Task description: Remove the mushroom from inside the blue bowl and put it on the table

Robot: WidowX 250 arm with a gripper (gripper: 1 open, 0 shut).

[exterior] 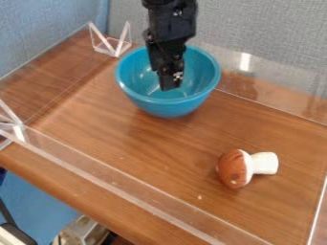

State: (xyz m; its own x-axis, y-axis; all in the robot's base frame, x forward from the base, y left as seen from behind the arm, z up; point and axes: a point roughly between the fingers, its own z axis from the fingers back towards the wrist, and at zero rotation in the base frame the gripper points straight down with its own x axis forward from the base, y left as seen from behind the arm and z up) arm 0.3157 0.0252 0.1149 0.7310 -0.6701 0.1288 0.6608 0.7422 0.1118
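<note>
The brown wood-grain counter (141, 172), edged with clear acrylic walls, supports all items. The round, glossy bright-blue bowl (192, 102) is positioned toward its far side. The black pincer (169, 80) points downward inside the bowl's opening; whether its fingers are apart or together cannot be determined. The toy mushroom with reddish-brown cap and white stem (235, 168) lies on its side on the counter, outside the bowl and well apart from the pincer, stem directed right.

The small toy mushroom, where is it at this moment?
The reddish-brown and white toy mushroom lies on the brown wood-grain table, in the lower right of the camera view, outside the glossy blue bowl.
</note>
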